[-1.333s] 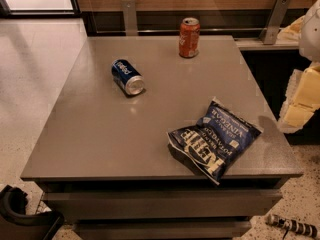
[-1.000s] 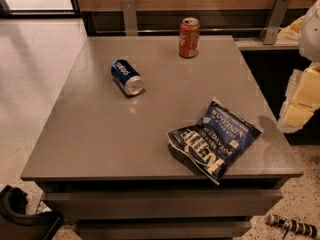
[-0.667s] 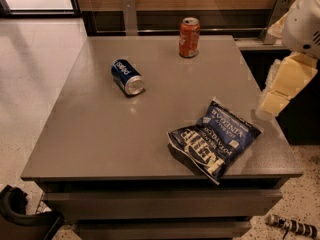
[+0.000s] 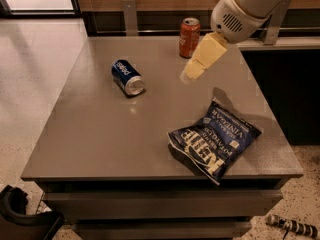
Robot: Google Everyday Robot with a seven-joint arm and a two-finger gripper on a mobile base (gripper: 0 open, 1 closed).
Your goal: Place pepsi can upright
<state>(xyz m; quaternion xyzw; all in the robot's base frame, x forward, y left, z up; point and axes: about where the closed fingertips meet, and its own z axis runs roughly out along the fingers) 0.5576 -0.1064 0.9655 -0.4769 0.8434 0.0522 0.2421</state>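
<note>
The grey table [image 4: 100, 149] fills most of the view. The white arm [image 4: 245, 4] reaches in from 1 o'clock, over the table's far right corner. A dark blue crisp bag [image 4: 215, 141] lies flat at 4 o'clock from the table's centre, near the front right corner.

The cream gripper [image 4: 192, 73] hangs above the table at 1 o'clock from centre, pointing down toward 7 o'clock. Whether it is open or closed cannot be told, and it holds nothing that shows.

The pepsi can [image 4: 127, 77] lies on its side at 10 o'clock from centre, its silver end facing 4 o'clock. It is at 9 o'clock from the gripper and apart from it, with plain tabletop between them.

An orange can [image 4: 189, 37] stands upright by the far edge, just at 12 o'clock from the gripper. The bag is at 5 o'clock from the gripper, well away from the pepsi can.
</note>
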